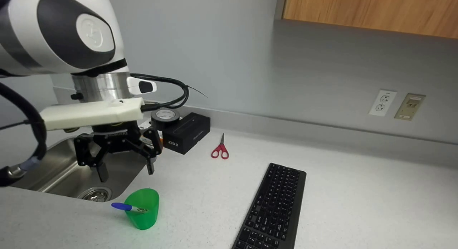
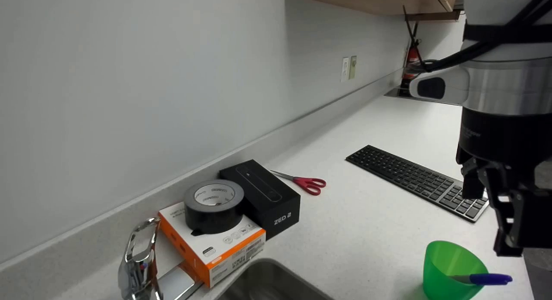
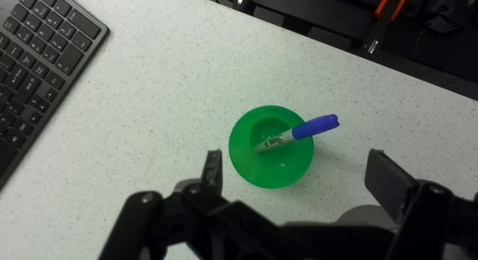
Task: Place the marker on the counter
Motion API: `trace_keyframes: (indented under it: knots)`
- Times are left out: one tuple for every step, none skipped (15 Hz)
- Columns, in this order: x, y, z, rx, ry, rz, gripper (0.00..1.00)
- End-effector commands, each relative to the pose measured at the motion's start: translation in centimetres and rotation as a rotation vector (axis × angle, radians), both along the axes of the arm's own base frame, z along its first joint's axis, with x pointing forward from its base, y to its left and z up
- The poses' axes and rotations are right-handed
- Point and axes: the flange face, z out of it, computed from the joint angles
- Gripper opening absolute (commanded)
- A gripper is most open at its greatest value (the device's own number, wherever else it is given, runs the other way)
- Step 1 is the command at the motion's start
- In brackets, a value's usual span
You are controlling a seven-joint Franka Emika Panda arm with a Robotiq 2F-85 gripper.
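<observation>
The marker has a blue cap and grey-white barrel and leans in a small green cup, cap end sticking out over the rim. The marker shows in both exterior views (image 1: 129,208) (image 2: 483,279) and the wrist view (image 3: 297,133). The green cup (image 1: 148,216) stands upright on the pale speckled counter (image 1: 189,209), near the sink corner; it also shows in the wrist view (image 3: 276,170). My gripper (image 1: 126,169) is open and empty, above and apart from the cup. In the wrist view its fingers (image 3: 294,159) are spread wide, with the cup beyond them.
A steel sink (image 1: 68,166) is inset beside the cup. A black keyboard (image 1: 272,206) lies further along the counter. Red-handled scissors (image 1: 220,151), a black box (image 2: 263,201), a tape roll (image 2: 214,211) and an orange-white box (image 2: 233,244) are near the wall.
</observation>
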Motion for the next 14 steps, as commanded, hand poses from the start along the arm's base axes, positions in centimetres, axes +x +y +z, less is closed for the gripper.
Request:
trace_keyframes:
  knots:
    - [-2.0,0.3,-1.1,0.019,-0.054,0.043,1.00]
    - [-2.7,0.6,-1.4,0.028,-0.067,0.055,1.00]
    - [-3.4,0.9,-1.8,0.034,-0.085,0.063,1.00]
    - [-4.0,1.1,-2.1,0.038,-0.101,0.071,1.00]
    - [-4.8,1.2,-2.3,0.040,-0.127,0.074,1.00]
    - [-5.4,1.5,-2.7,0.043,-0.145,0.082,1.00]
    - [-6.1,1.6,-3.0,0.038,-0.161,0.081,1.00]
    - [-6.6,1.6,-3.4,0.037,-0.169,0.086,1.00]
    - [-7.2,1.7,-3.7,0.030,-0.175,0.090,1.00]
    - [-5.3,2.3,-2.4,0.029,-0.176,0.093,1.00]
    - [-5.5,2.3,-2.6,0.028,-0.185,0.092,1.00]
    - [-5.3,2.4,-2.4,0.026,-0.195,0.084,1.00]
    - [-5.0,2.3,-2.5,0.025,-0.194,0.082,1.00]
    - [-5.0,2.2,-2.8,0.023,-0.192,0.074,1.00]
